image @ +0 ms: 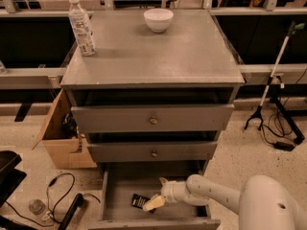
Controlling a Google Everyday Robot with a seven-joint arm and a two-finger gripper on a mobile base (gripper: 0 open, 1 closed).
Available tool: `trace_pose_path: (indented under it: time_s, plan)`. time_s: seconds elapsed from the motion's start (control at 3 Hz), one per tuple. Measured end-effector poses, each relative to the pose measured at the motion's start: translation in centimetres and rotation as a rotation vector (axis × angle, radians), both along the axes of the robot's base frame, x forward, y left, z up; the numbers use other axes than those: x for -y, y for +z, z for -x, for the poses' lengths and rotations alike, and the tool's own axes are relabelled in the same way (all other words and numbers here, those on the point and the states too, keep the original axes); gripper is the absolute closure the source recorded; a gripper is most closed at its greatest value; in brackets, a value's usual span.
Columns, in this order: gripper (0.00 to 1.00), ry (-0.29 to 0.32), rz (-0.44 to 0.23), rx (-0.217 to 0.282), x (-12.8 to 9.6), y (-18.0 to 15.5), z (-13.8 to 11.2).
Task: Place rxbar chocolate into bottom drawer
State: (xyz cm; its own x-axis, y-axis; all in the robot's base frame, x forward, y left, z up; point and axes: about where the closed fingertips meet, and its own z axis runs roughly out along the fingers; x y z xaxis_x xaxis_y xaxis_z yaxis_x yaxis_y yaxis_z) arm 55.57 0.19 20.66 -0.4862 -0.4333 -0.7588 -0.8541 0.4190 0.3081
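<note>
- Rxbar chocolate (pixel 139 201): small flat rectangular bar in a black wrapper with faint pale print. It lies flat on the floor of the bottom drawer, in the lower centre of the frame, a little left of the drawer's middle.
- Bottom drawer (pixel 123 187): a wide shallow box of grey painted wood with a plain matte inside, pulled out toward the bottom edge of the frame.
- Middle drawer (pixel 120 152) and top drawer (pixel 110 120): flat grey fronts, each with a small round knob at centre. Both sit directly above the open one and overhang its rear part.
- Cabinet top (pixel 153 56): a smooth grey slab that fills the upper middle of the frame.
- Bottle (pixel 80 25): clear plastic with a white cap and a printed label, upright at the top's left edge.
- Bowl (pixel 158 19): white, round and glossy, at the centre rear of the top, well apart from the bottle.
- Cardboard box (pixel 60 140): brown and open, on the speckled floor just left of the cabinet.
- Cable (pixel 57 188): black, looped on the floor at lower left.
- Arm (pixel 213 195): smooth white tubular links that reach from the lower right corner leftward into the open drawer, held low and nearly level.
- Gripper (pixel 154 202): pale cream, inside the drawer and angled down-left, its end against the bar's right end. It is open and has let go of the bar.
</note>
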Motion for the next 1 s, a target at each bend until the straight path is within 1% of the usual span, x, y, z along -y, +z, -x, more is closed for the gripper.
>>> trace_pose_path:
  time_s: [0.33,0.67,1.0]
  plan:
    - [0.0,-0.018,-0.002,0.034,3.1,3.2,2.5]
    - [0.0,-0.01,0.03,0.033,7.7,8.0,7.3]
    - [0.0,-0.009,0.123,-0.07,11.3,14.0,13.6]
